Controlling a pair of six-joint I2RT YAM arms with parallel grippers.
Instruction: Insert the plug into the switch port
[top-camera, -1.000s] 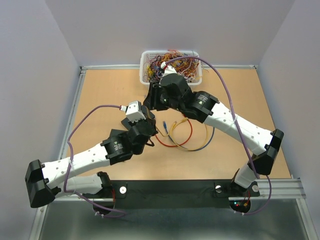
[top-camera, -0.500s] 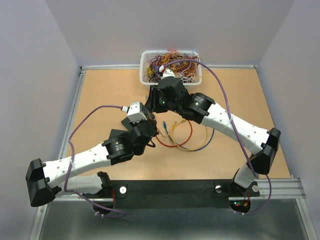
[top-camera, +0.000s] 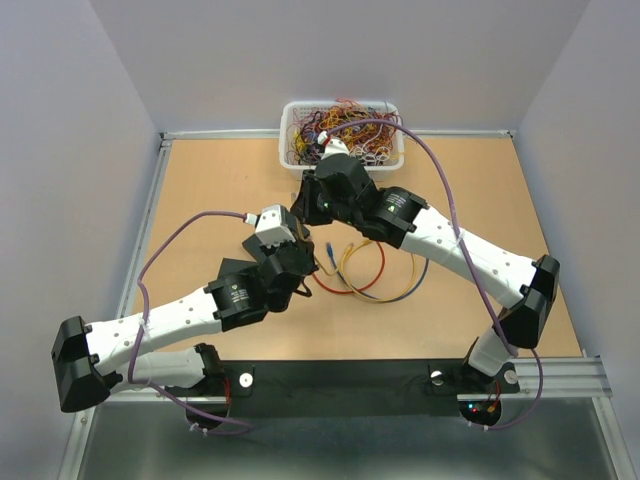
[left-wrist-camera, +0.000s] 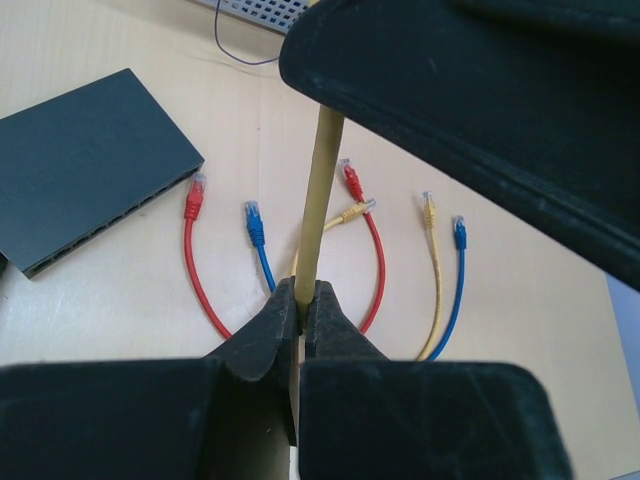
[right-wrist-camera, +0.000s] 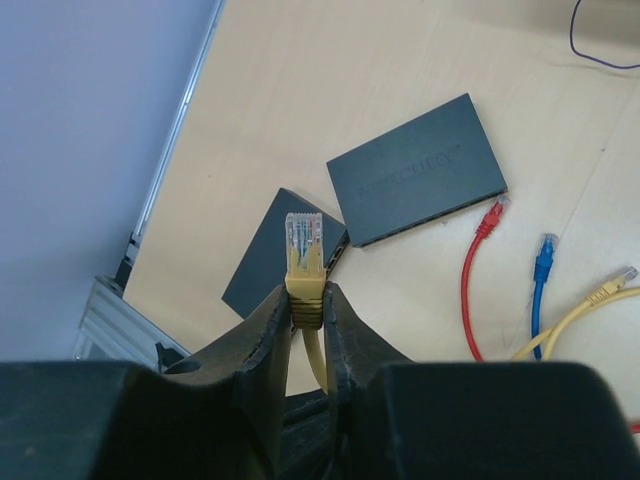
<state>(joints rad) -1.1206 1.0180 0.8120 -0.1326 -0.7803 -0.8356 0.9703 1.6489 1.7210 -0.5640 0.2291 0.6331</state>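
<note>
— Right gripper (right-wrist-camera: 305, 297): what is it doing?
— I have its two fingers pressed onto the boot of the yellow plug (right-wrist-camera: 303, 240). The contact end points out ahead, so the tip is free to enter a socket. It hangs in the air above the table (right-wrist-camera: 300, 90), apart from the black switch (right-wrist-camera: 418, 185).
— And the left gripper (left-wrist-camera: 302, 305)?
— Squeezed tight on the same yellow cable (left-wrist-camera: 320, 190), further down its length. I judge that this takes up slack, so the lead cannot drag the plug off line.
— Where are the ports?
— Along the switch's side that faces the loose leads (left-wrist-camera: 196, 197), which are red, blue and yellow and lie flat on the wood. A second dark box (right-wrist-camera: 262, 262) sits just beside the switch.
— Any containers?
— One white basket (top-camera: 284, 152) at the far edge of the table, near the middle. It is heaped with tangled coloured wires (top-camera: 340, 128).
</note>
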